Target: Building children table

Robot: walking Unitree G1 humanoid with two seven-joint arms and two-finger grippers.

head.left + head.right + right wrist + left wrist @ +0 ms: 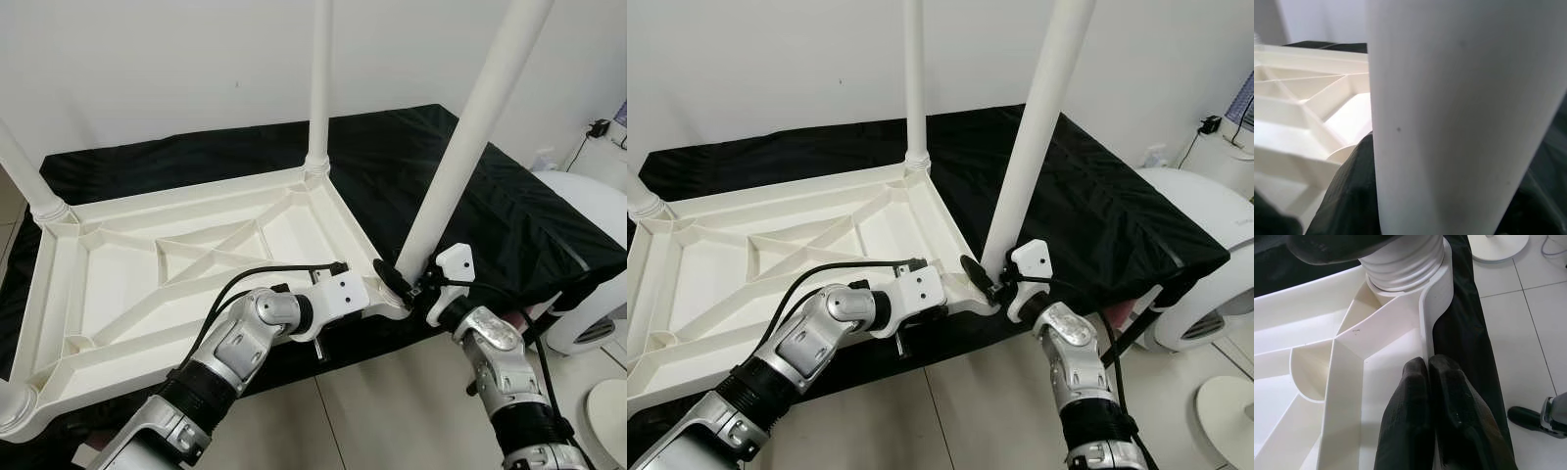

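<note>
Gripper on the right arm (404,282) is clamped around the base of the white leg (470,147), just where that leg meets the near right corner of the upturned children's table (127,294); its black fingers (976,271) wrap the foot of the leg. Beside that same corner, the left gripper (1432,382) has its fingers pressed together on the thin rim of the table frame, steadying it. The leg's long axis rises straight up from the corner. A second leg (319,88) stands straight at the far corner. The table lies on a black cloth (470,196), and the worked corner sits at the cloth's near edge, with tiled floor (392,401) below.
</note>
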